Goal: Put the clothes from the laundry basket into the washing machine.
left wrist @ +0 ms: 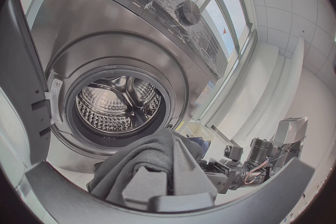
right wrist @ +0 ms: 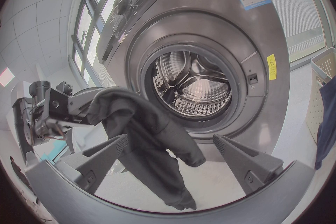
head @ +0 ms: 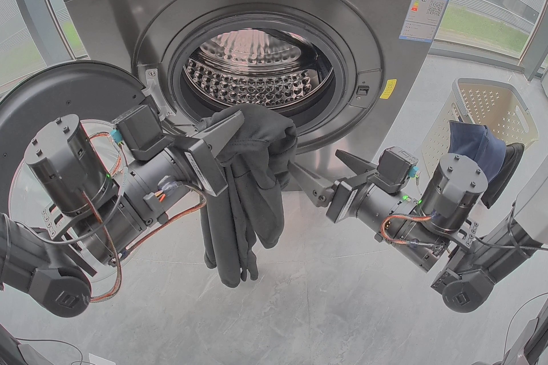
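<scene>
A dark grey garment (head: 245, 195) hangs from my left gripper (head: 225, 135), which is shut on its top fold just below the washing machine's open drum (head: 257, 69). The cloth dangles well clear of the floor. In the left wrist view the left gripper (left wrist: 164, 161) pinches the bunched garment (left wrist: 140, 158) in front of the drum (left wrist: 115, 104). My right gripper (head: 325, 169) stands open just right of the cloth, holding nothing. From the right wrist view, the right gripper (right wrist: 169, 140) has its fingers (right wrist: 245, 158) spread wide, with the garment (right wrist: 140, 123) hanging ahead of them.
The machine's round door (head: 63, 92) is swung open at the left, behind my left arm. A white laundry basket (head: 491, 104) stands on the floor at the right, with a navy garment (head: 476, 144) and a black one (head: 505, 166) draped over its rim. Bare grey floor (head: 319, 297) lies below.
</scene>
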Robot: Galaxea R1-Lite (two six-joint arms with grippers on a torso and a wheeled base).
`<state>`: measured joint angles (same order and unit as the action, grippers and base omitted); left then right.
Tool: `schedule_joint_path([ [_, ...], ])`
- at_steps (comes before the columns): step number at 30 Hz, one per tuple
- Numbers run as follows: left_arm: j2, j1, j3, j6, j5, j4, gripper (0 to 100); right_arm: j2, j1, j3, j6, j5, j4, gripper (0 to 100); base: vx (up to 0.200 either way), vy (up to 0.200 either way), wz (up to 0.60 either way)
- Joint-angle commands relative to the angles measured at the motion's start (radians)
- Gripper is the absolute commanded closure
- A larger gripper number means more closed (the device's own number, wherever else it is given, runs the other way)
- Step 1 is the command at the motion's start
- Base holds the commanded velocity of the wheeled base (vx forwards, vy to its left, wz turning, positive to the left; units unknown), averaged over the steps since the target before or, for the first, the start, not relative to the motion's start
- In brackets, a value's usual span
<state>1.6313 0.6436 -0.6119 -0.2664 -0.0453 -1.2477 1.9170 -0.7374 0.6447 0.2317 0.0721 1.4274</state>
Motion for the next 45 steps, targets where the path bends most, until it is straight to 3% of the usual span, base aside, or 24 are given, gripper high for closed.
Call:
schedule_joint_path([
  [1, -0.007, 0.005, 0.003, -0.002, -0.001, -0.001, 100, 0.020, 0.020, 0.026, 0.000, 0.000, -0.001, 0, 0.000, 0.000, 0.00],
  [16, -0.013, 0.013, 0.021, -0.002, -0.001, -0.016, 100, 0.177, 0.000, 0.059, -0.002, -0.011, 0.065, 0, 0.000, 0.000, 0.00],
  [24, -0.013, 0.014, 0.021, -0.002, -0.001, -0.016, 100, 0.181, 0.013, 0.151, -0.003, -0.011, 0.061, 0, 0.000, 0.000, 0.00],
  [36, -0.013, 0.030, 0.021, -0.002, -0.001, -0.018, 100, 0.183, 0.016, 0.185, -0.003, -0.012, 0.061, 0, 0.000, 0.000, 0.00],
  [45, -0.013, 0.033, 0.023, -0.002, -0.004, -0.030, 100, 0.254, 0.020, 0.267, -0.008, -0.015, 0.050, 0, 0.000, 0.000, 0.00],
])
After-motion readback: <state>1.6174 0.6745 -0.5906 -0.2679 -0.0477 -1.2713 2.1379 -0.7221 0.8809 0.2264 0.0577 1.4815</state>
